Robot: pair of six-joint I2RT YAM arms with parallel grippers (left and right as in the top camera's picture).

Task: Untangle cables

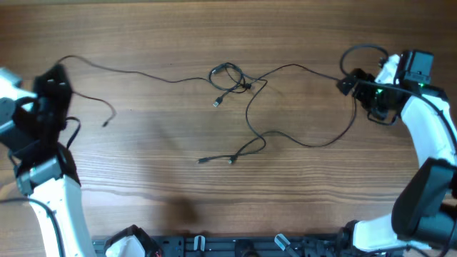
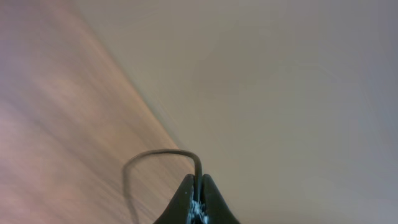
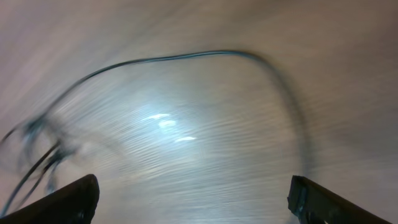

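Observation:
The cables [image 1: 246,107] are thin black wires spread over the middle of the wooden table, with a small knot [image 1: 230,77] at the centre back. Small plug ends lie at the front [image 1: 203,161] and under the knot [image 1: 216,104]. My left gripper [image 1: 56,75] at the far left is shut on one cable [image 2: 168,152], which curves out from the closed jaws [image 2: 198,183] and runs right toward the knot. My right gripper [image 1: 350,82] at the far right is wide open [image 3: 193,196] and empty. A cable [image 3: 186,57] arcs across the table ahead of it and passes close by its right finger.
A loose cable end [image 1: 107,123] lies near the left arm. A thicker black arm cable [image 1: 360,50] loops beside the right wrist. A black rail [image 1: 235,246] runs along the table's front edge.

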